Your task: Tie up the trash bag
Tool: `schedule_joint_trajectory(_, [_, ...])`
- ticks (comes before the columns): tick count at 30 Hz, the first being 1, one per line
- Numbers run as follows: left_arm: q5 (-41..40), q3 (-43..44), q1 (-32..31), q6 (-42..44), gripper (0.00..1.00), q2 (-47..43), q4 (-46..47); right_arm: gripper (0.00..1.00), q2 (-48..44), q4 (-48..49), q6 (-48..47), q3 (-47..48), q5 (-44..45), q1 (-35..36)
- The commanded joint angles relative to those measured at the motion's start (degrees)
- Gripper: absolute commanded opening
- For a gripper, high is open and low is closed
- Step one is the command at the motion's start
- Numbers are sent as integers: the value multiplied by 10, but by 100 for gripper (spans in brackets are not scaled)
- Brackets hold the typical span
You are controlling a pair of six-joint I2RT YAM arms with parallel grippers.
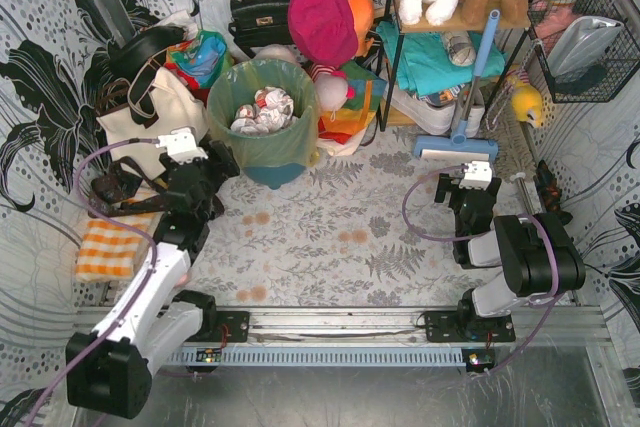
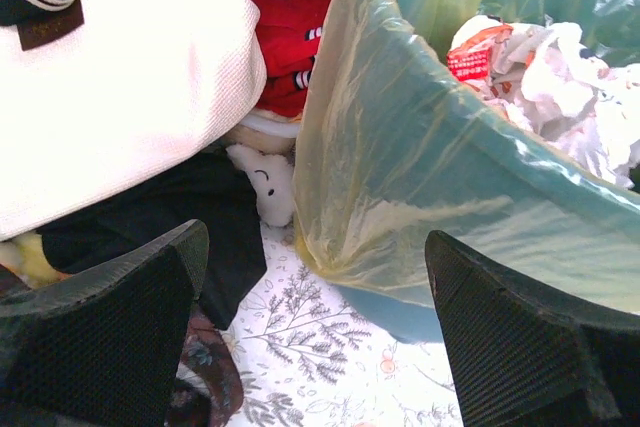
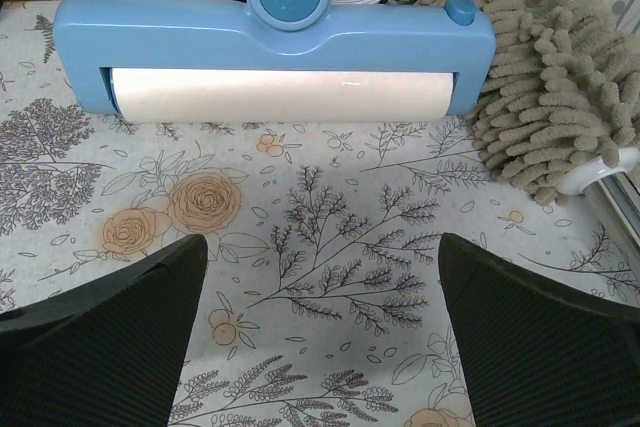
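Floral table [image 1: 330, 237], far edge: my left gripper [image 2: 315, 237], jaws spread, faces the trash bag [image 2: 420, 147]; right gripper [image 3: 322, 242] likewise spread.

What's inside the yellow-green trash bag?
The trash bag, lining the teal bin, holds crumpled white paper and wrappers, some printed red. Whatever lies under that top layer is covered, so I cannot tell.

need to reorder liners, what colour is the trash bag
The trash bag is translucent yellow-green, clearest in left wrist view.
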Motion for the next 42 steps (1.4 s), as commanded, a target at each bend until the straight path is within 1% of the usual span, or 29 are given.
schedule_joint_trajectory(1, [22, 19, -2, 62, 98, -47, -71, 97, -11, 6, 6, 10, -2, -4])
schedule_joint_trajectory(3, [25, 14, -2, 93, 98, -56, -59, 97, -11, 8, 6, 9, -3, -4])
schedule_joint_trajectory(7, [32, 21, -2, 107, 98, -62, -50, 97, -19, 18, 7, 0, -1, -4])
schedule_joint_trajectory(9, [3, 26, -2, 103, 98, -67, -59, 97, -37, 3, -1, 3, 5, -4])
schedule_joint_trajectory(12, [-32, 22, -2, 120, 98, -80, -68, 97, -105, -117, 2, 35, 3, -4])
schedule_joint_trajectory(15, [-41, 32, -2, 131, 98, -91, -86, 97, -156, -213, -10, 75, -26, -4])
schedule_joint_trajectory(18, [-42, 62, -2, 113, 98, -85, -125, 97, -210, -347, 18, 127, -50, -4])
schedule_joint_trajectory(20, [-41, 83, -2, 76, 98, -81, -153, 97, -242, -420, 53, 160, -71, -3])
schedule_joint_trajectory(22, [-18, 99, -2, 32, 98, -75, -177, 97, -267, -483, 98, 196, -104, -3])
schedule_joint_trajectory(24, [33, 105, -2, 10, 98, -65, -178, 99, -279, -540, 135, 235, -140, -3])
schedule_joint_trajectory(25, [64, 112, -1, 8, 98, -53, -181, 96, -283, -565, 155, 256, -153, -1])
schedule_joint_trajectory(27, [107, 136, 0, 11, 98, -30, -204, 94, -282, -624, 187, 308, -172, 5])
schedule_joint_trajectory(30, [145, 162, 4, 3, 98, -3, -226, 92, -268, -683, 214, 373, -187, 27])
schedule_joint_trajectory(32, [159, 166, 10, -1, 98, -2, -228, 91, -245, -727, 228, 424, -191, 49])
schedule_joint_trajectory(37, [159, 147, 22, -10, 98, -44, -207, 88, -174, -821, 276, 550, -186, 114])
schedule_joint_trajectory(42, [139, 110, 49, -29, 98, -111, -161, 85, -109, -825, 300, 635, -212, 192])
